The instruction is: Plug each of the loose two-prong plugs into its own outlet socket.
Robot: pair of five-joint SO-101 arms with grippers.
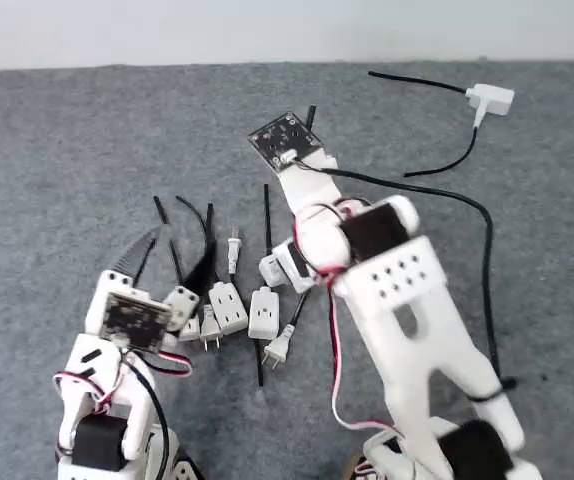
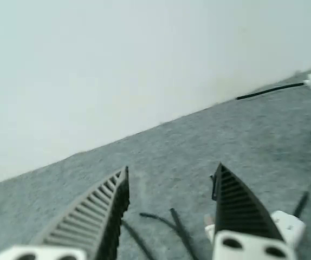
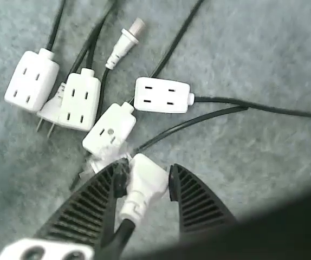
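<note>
My right gripper [image 3: 143,181] is shut on a white two-prong plug [image 3: 144,187] with a black cord, held well above the grey carpet. Beyond it lie several white outlet sockets: one [image 3: 162,95] with a cord running off sideways, one [image 3: 110,129] nearest the plug, and two more [image 3: 81,99] [image 3: 31,80]. From above, the right gripper [image 1: 279,268] sits over the cluster of sockets [image 1: 263,312] [image 1: 229,307], with a loose plug [image 1: 278,348] near them. My left gripper [image 2: 169,189] stands open with nothing in it, tilted up over the carpet, at the cluster's left side [image 1: 177,255].
A white plug [image 1: 492,98] on a black cord lies far off at the back right. A loose white two-prong plug and several black cords cross the cluster. The right arm's cable [image 1: 487,250] loops over the carpet. A pale wall [image 2: 117,65] borders the far side.
</note>
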